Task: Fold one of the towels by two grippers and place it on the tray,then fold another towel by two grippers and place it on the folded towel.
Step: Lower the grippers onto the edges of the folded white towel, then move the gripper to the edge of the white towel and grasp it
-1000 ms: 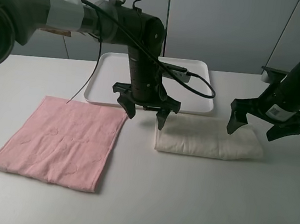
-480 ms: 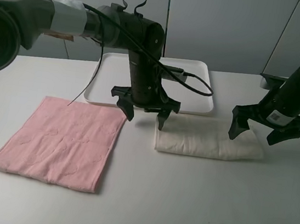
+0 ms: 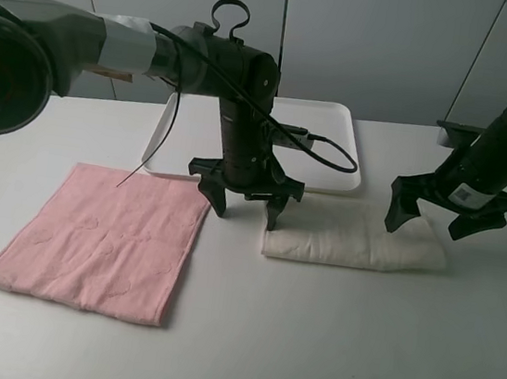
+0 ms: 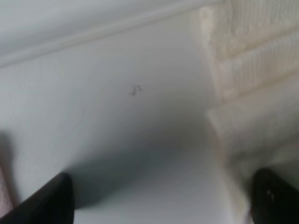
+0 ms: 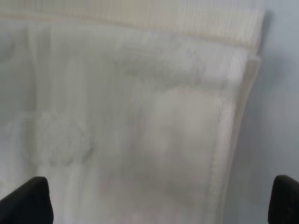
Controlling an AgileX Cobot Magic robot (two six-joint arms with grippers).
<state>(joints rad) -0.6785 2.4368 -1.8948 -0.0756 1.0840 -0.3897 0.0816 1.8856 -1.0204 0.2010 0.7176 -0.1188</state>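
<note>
**Two spread pincers over a folded cream towel on a white desk**

A white desk (image 3: 308, 346) fills the scene from the high camera. On its left side a pink towel (image 3: 106, 240) lies flat and open, a single layer, well apart from my right arm. Behind the middle sits a white tray (image 3: 330, 117) with nothing folded on it; a black cable from my left arm crosses above it. Just in front of the tray's near rim lies the cream towel (image 3: 359, 241), already folded into a long strip running left to right.

My left pincer (image 3: 247, 209) points down at the gap between the two towels, spread wide and holding nothing. One fingertip is beside the pink towel's edge; the other is at the cream towel's left end. My left wrist camera shows the layered cream corner (image 4: 252, 70) beside bare desk.

My right pincer (image 3: 423, 226) is over the cream towel's right end, also spread and empty. My right wrist camera shows the folded cloth (image 5: 140, 130) between both fingertips.
</note>
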